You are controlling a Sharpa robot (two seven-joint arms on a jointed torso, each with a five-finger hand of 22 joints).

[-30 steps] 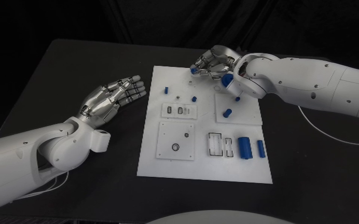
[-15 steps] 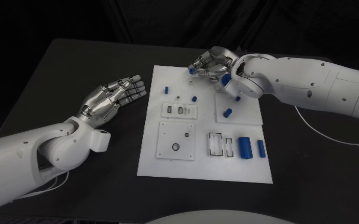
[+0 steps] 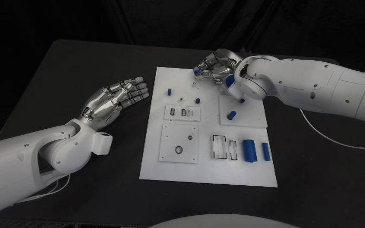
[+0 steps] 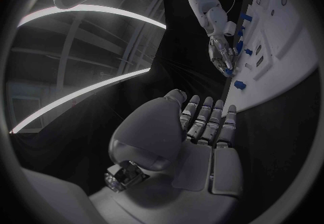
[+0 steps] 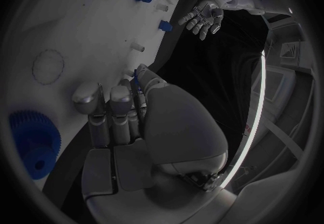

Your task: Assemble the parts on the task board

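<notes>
Black table: right hand (image 3: 215,65) fingers pinch blue part (image 3: 197,72)

You have a black desk (image 3: 84,69), dark curtain (image 3: 190,11) behind, white cable (image 3: 327,133) at its right side.

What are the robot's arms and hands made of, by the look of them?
Both arms are smooth white rounded shells. Each ends in a silver, metallic-looking, jointed hand: left hand, right hand. A thin white cable trails by the right arm.
</notes>
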